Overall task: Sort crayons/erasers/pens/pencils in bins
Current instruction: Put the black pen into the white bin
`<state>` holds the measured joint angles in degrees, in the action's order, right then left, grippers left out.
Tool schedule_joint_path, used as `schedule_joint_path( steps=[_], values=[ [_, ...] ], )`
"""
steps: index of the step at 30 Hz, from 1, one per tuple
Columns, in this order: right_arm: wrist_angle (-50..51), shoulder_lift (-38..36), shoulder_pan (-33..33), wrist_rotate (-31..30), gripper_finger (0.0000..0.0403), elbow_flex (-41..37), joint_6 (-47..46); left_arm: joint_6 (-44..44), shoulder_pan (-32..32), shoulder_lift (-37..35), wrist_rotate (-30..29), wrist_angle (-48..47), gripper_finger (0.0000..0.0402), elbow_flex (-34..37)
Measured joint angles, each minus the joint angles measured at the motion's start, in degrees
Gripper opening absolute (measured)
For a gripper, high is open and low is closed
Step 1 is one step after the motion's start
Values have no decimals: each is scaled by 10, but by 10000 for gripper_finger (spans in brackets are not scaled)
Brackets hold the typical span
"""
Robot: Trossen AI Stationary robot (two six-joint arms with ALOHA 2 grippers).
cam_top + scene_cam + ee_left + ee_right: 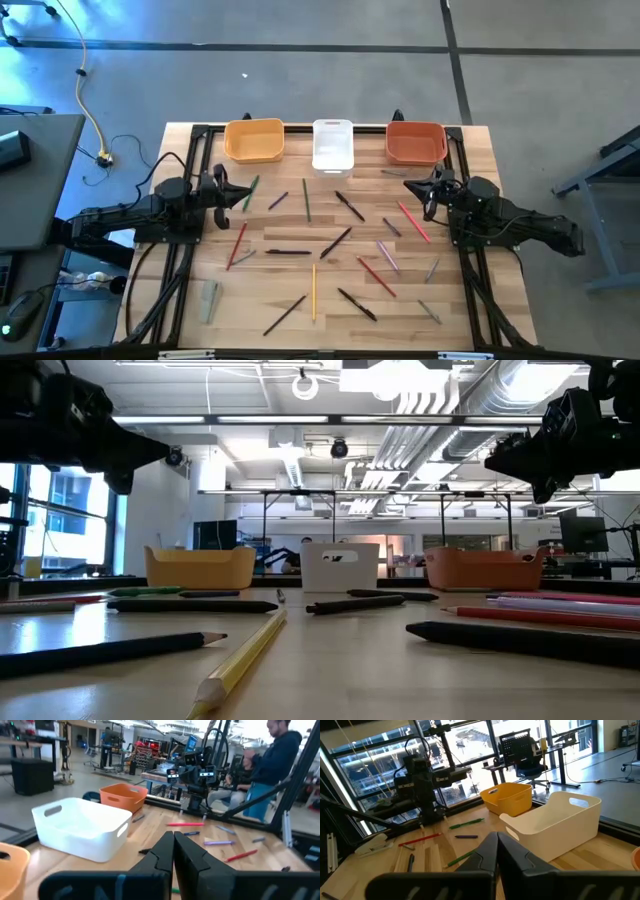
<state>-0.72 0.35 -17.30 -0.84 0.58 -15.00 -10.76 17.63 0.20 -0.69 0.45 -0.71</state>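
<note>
Three bins stand in a row along the far edge of the wooden counter (pixel 470 290): the yellow-orange bin (pixel 253 140) on the left, the white bin (pixel 332 145) in the middle and the red-orange bin (pixel 415 142) on the right, all apart from one another. Nothing can be seen inside them from above. The pens and pencils lie loose over the counter in front of the bins: a yellow pencil (pixel 313 292) near the front centre, a black pen (pixel 288 252) in the middle, a green pen (pixel 306 200) just in front of the white bin, and a red pencil (pixel 413 221) towards the right side. The left tool (pixel 226 188) hangs above the counter at the left edge, in front of the yellow-orange bin, its fingers clenched together and grasping nothing. The right tool (pixel 425 188) hangs above the right edge, in front of the red-orange bin, likewise clenched and empty. A person in a dark top (pixel 280 755) stands beyond the counter
</note>
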Motion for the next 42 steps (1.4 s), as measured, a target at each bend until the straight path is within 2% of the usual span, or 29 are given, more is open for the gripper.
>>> schedule_joint_path(
  steps=[5,8,15,24,29,34,42],
  values=[
    [0,0,0,0,0,0,0,-21,0,1,1,19,0,0],
    [0,0,0,0,0,0,0,-26,0,6,35,38,0,0],
    [0,0,0,0,0,0,0,-37,-25,71,55,71,0,-3],
    [0,0,0,0,0,0,0,2,-85,242,25,61,0,-89],
    [0,0,0,0,0,0,0,5,-134,361,23,21,0,-151],
    [0,0,0,0,0,0,0,4,-192,463,-8,-9,0,-204],
    [0,0,0,0,0,0,0,-37,-256,602,-53,-127,0,-287]
  ],
)
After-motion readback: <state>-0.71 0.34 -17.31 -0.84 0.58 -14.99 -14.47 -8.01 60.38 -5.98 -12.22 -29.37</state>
